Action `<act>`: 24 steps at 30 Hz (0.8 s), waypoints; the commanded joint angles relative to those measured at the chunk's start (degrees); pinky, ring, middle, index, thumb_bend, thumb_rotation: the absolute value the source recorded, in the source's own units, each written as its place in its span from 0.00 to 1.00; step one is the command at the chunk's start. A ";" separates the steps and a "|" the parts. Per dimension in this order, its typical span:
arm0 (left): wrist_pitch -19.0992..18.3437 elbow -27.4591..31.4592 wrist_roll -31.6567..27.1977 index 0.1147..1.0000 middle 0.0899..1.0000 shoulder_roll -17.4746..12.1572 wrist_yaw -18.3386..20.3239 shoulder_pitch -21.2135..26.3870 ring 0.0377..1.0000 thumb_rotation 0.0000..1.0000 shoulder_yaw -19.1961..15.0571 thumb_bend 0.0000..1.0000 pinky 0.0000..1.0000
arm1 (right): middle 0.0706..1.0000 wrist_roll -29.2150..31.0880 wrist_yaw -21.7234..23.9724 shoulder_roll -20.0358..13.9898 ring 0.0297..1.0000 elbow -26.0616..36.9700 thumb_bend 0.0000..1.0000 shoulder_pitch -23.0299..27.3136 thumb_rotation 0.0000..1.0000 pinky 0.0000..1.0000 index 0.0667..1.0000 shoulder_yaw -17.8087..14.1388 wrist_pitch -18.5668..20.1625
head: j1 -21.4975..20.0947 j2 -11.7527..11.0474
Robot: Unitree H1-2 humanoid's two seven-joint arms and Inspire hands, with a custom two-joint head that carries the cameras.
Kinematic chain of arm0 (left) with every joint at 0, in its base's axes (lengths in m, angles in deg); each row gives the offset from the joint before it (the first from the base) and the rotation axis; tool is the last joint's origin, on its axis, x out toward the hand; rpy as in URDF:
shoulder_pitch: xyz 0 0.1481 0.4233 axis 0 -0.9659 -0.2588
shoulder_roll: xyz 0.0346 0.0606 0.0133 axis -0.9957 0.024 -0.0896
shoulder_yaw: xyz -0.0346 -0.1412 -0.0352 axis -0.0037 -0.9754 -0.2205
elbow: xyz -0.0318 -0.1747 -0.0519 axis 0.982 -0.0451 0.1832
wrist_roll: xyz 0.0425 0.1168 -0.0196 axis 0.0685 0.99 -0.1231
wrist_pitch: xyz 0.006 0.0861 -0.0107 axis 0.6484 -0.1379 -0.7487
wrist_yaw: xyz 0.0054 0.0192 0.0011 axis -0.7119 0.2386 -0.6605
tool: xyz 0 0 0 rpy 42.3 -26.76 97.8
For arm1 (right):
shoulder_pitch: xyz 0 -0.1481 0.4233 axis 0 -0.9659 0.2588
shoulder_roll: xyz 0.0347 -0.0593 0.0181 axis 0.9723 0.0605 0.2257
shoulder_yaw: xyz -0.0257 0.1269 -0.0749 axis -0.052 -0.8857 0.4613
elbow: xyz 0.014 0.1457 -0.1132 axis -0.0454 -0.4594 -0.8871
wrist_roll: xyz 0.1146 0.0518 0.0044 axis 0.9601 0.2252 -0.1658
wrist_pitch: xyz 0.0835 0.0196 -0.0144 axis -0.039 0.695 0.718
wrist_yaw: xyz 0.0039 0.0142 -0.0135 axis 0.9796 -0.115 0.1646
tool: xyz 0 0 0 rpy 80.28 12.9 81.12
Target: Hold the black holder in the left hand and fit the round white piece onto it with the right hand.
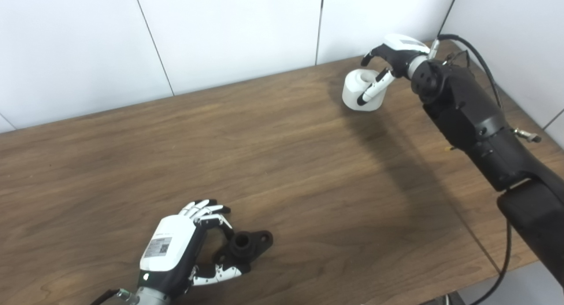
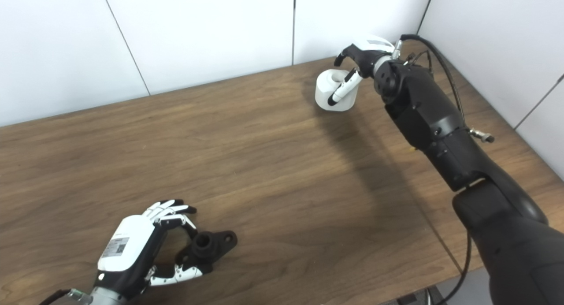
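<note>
The white piece (image 1: pixel 362 91) sits at the far right of the tabletop (image 1: pixel 308 164), the right hand (image 1: pixel 387 62) curled around it. It looks rigid, light and smooth; grip its sides. The left hand (image 2: pixel 132 247) cups the black holder (image 2: pixel 207 247), near left.

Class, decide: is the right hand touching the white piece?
Touching. In the left eye view the right hand curls over the white piece, with one finger lying against its side and no gap visible.
</note>
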 commanded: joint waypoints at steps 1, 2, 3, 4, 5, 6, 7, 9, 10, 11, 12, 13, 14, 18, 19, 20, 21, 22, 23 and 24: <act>-2.37 -1.50 1.12 0.42 0.77 -0.58 4.68 -1.80 0.88 0.05 1.34 0.52 0.88 | 0.91 -0.68 -1.93 -1.97 1.00 1.44 0.97 2.79 0.33 1.00 0.72 -0.55 -1.03 | -0.01 0.01; -2.41 -1.46 1.14 0.42 0.77 -0.57 4.77 -1.80 0.88 0.05 1.36 0.52 0.88 | 0.90 -0.65 -1.81 -2.14 1.00 1.69 0.97 2.66 0.33 1.00 0.71 -0.54 -1.14 | -0.01 0.01; -2.45 -1.41 1.09 0.42 0.77 -0.56 4.85 -1.80 0.88 0.05 1.36 0.52 0.88 | 0.90 -0.62 -1.63 -2.26 1.00 1.94 0.96 2.55 0.33 1.00 0.71 -0.55 -1.14 | -0.01 0.01; -2.45 -1.39 1.05 0.42 0.77 -0.55 4.87 -1.80 0.88 0.04 1.36 0.52 0.88 | 0.90 -0.64 -1.41 -2.35 1.00 2.18 0.95 2.46 0.33 1.00 0.70 -0.55 -0.98 | -0.01 0.01; -2.39 -1.35 0.98 0.42 0.77 -0.56 4.81 -1.81 0.88 0.04 1.36 0.52 0.88 | 0.90 -0.66 -1.22 -2.40 1.00 2.35 0.95 2.40 0.32 1.00 0.69 -0.54 -0.78 | -0.01 0.01; -2.38 -1.32 0.97 0.42 0.77 -0.55 4.76 -1.82 0.88 0.04 1.36 0.52 0.88 | 0.89 -0.63 -1.06 -2.44 1.00 2.52 0.94 2.33 0.32 1.00 0.68 -0.55 -0.64 | -0.01 0.01; -2.37 -1.31 0.95 0.42 0.77 -0.57 4.72 -1.83 0.87 0.04 1.37 0.52 0.88 | 0.89 -0.64 -0.85 -2.53 1.00 2.61 0.94 2.30 0.32 1.00 0.68 -0.49 -0.55 | -0.01 0.01; -2.44 -1.34 0.92 0.42 0.77 -0.56 4.76 -1.75 0.88 0.04 1.38 0.52 0.88 | 0.89 -0.50 -0.79 -2.68 1.00 2.54 0.93 2.26 0.31 1.00 0.67 -0.50 -0.74 | -0.11 0.10; -2.40 -1.37 0.93 0.42 0.77 -0.54 4.69 -1.72 0.88 0.04 1.38 0.52 0.88 | 0.89 -0.49 -0.78 -2.76 1.00 2.54 0.93 2.22 0.31 1.00 0.67 -0.50 -0.76 | -0.11 0.10; -2.50 -1.30 0.99 0.42 0.77 -0.49 4.73 -1.71 0.87 0.04 1.39 0.52 0.88 | 0.89 -0.58 -0.75 -2.85 1.00 2.55 0.93 2.19 0.31 1.00 0.66 -0.48 -0.70 | -0.09 0.17; -2.59 -1.23 1.04 0.42 0.77 -0.44 4.80 -1.71 0.87 0.04 1.40 0.52 0.88 | 0.89 -0.62 -0.72 -2.92 1.00 2.63 0.92 2.13 0.30 1.00 0.66 -0.47 -0.65 | -0.09 0.17; -2.66 -1.18 1.07 0.42 0.77 -0.42 4.86 -1.71 0.87 0.04 1.41 0.52 0.88 | 0.89 -0.66 -0.69 -2.98 1.00 2.68 0.92 2.10 0.30 1.00 0.66 -0.46 -0.62 | -0.09 0.17; -2.69 -1.18 1.11 0.42 0.77 -0.38 4.85 -1.71 0.87 0.04 1.41 0.52 0.88 | 0.89 -0.59 -0.80 -3.03 1.00 2.75 0.92 2.01 0.30 1.00 0.66 -0.53 -0.70 | -0.09 0.17; -2.77 -0.99 0.79 0.42 0.77 -0.30 4.95 -1.74 0.87 0.04 1.37 0.52 0.88 | 0.89 -0.04 -0.83 -3.17 1.00 2.87 0.89 1.78 0.28 1.00 0.64 -0.77 -0.96 | -0.01 0.24; -2.79 -0.94 0.72 0.42 0.77 -0.29 4.98 -1.74 0.87 0.04 1.37 0.52 0.88 | 0.89 0.08 -0.77 -3.19 1.00 2.84 0.89 1.77 0.28 1.00 0.64 -0.78 -0.94 | -0.01 0.24; -2.87 -0.87 0.75 0.42 0.77 -0.30 5.06 -1.72 0.88 0.04 1.37 0.52 0.88 | 0.89 0.27 -0.63 -3.18 1.00 2.92 0.88 1.72 0.28 1.00 0.64 -0.84 -0.85 | -0.01 0.24; -2.91 -0.85 0.81 0.42 0.77 -0.32 5.08 -1.70 0.88 0.04 1.38 0.52 0.88 | 0.89 0.39 -0.54 -3.17 1.00 2.99 0.88 1.69 0.28 1.00 0.63 -0.87 -0.76 | -0.01 0.24; -2.97 -0.82 0.87 0.42 0.77 -0.32 5.09 -1.70 0.88 0.04 1.41 0.52 0.88 | 0.89 0.47 -0.48 -3.19 1.00 3.07 0.88 1.65 0.27 1.00 0.63 -0.89 -0.71 | 0.00 0.36; -2.94 -0.85 0.89 0.42 0.77 -0.34 4.99 -1.69 0.88 0.04 1.42 0.52 0.88 | 0.89 0.43 -0.48 -3.25 1.00 3.07 0.88 1.63 0.27 1.00 0.63 -0.80 -0.79 | 0.00 0.36; -2.95 -0.83 0.82 0.42 0.77 -0.34 4.89 -1.71 0.87 0.04 1.41 0.52 0.88 | 0.89 0.43 -0.50 -3.29 1.00 3.03 0.88 1.60 0.28 1.00 0.62 -0.74 -0.86 | 0.00 0.36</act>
